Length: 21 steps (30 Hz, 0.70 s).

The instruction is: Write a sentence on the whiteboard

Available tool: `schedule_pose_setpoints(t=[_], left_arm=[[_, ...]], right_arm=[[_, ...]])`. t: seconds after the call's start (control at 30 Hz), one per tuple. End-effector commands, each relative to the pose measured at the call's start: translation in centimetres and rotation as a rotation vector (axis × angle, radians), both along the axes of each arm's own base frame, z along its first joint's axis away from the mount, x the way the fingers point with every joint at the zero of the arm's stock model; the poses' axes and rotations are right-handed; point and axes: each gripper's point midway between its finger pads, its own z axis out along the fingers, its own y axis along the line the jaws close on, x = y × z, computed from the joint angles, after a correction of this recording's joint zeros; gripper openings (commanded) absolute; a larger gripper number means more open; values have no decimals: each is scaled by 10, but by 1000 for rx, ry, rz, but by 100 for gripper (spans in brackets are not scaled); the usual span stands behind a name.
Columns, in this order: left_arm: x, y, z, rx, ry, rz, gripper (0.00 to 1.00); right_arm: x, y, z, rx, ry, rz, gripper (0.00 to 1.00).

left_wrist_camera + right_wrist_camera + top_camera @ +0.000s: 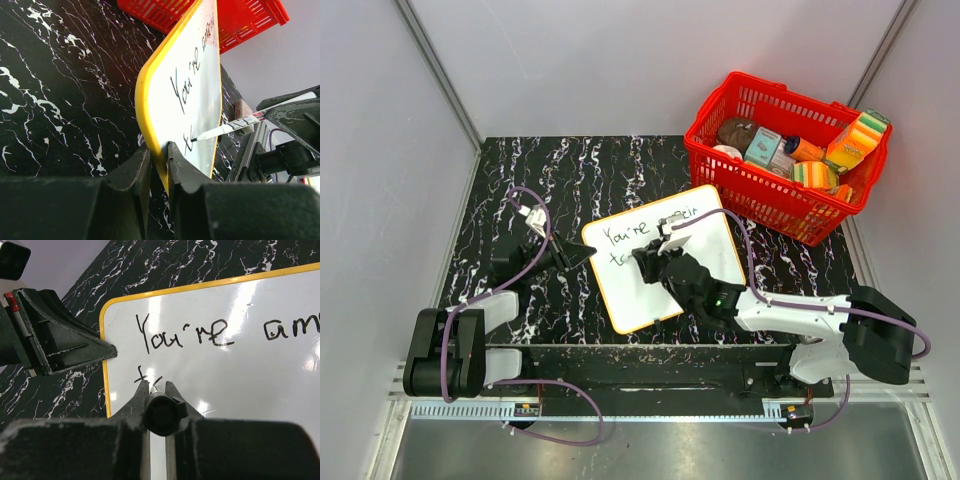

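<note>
The whiteboard (710, 255) with a yellow rim is held up above the black marble table, with "You're am..." written on top and a "t" begun below. My left gripper (588, 256) is shut on the board's left rim; the rim (150, 125) sits pinched between the jaws in the left wrist view. My right gripper (645, 262) is shut on a marker (161, 410), its tip touching the board (240, 370) just right of the "t". The marker (227, 128) also shows in the left wrist view, slanting onto the board.
A red basket (775, 195) with sponges, cans and packets stands at the back right, close to the board's far corner. Grey walls enclose the table on the left, back and right. A metal rail (620, 360) runs along the near edge.
</note>
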Motion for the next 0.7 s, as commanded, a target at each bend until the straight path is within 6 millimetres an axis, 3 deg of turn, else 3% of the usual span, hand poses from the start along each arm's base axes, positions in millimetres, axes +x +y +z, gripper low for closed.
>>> schedule_pose_setpoints(t=[0.0,0.4,0.67], left_arm=[[6,2,-2,48,-64,3,0],[6,1,-3,47,-62,2,0],[6,1,-3,47,-62,2,0]], right_arm=[[-4,-10,-15,-33,29,-4,0],[0,-19,-17,-51,24,-48,0],[7,-22,-9,-49,6,-92,0]])
